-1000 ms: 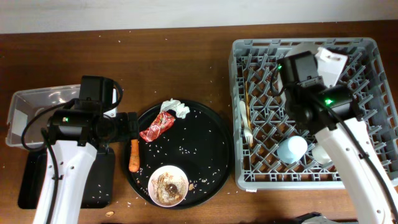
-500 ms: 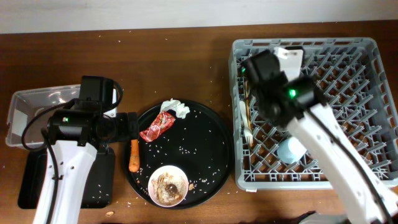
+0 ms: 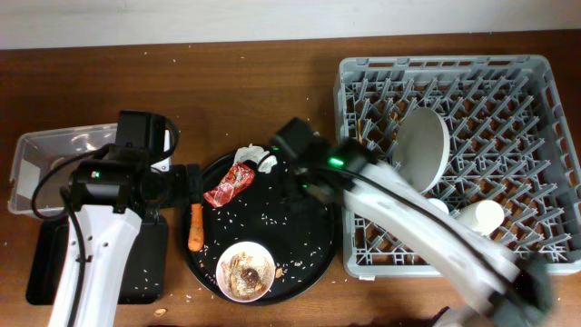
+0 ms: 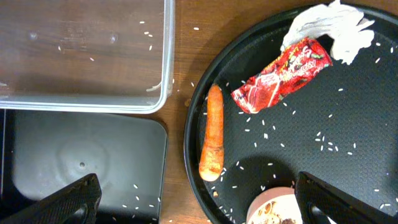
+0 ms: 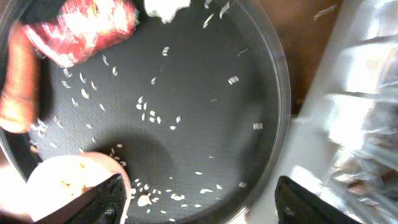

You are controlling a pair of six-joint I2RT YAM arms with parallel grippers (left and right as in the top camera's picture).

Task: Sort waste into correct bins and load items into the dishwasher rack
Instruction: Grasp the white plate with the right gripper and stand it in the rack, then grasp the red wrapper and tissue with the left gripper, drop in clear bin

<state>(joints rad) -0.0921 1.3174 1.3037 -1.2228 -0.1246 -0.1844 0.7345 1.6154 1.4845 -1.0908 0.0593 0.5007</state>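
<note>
On the round black tray (image 3: 309,227) lie a red wrapper (image 3: 229,185), a white tissue (image 3: 257,159), a carrot (image 3: 195,227) and a bowl (image 3: 245,270) with brown scraps. My left gripper (image 4: 202,205) hangs open over the carrot's (image 4: 212,134) upper end at the tray's left rim. My right gripper (image 5: 202,199) is open and empty above the tray's middle, its left finger beside the bowl (image 5: 68,186). In the grey rack (image 3: 536,82) a white plate (image 3: 422,150) stands on edge and a cream cup (image 3: 481,215) sits nearby. My right arm hides the fork.
A clear tub (image 3: 45,159) sits at the far left, with a shallow black tray (image 3: 45,263) just in front of it. Rice grains are scattered over the round tray and the table. The rack's left wall (image 5: 360,93) is close on the right gripper's right.
My right gripper has opened and swung left from the rack to above the round tray. The white plate now stands free in the rack. The left arm has not moved.
</note>
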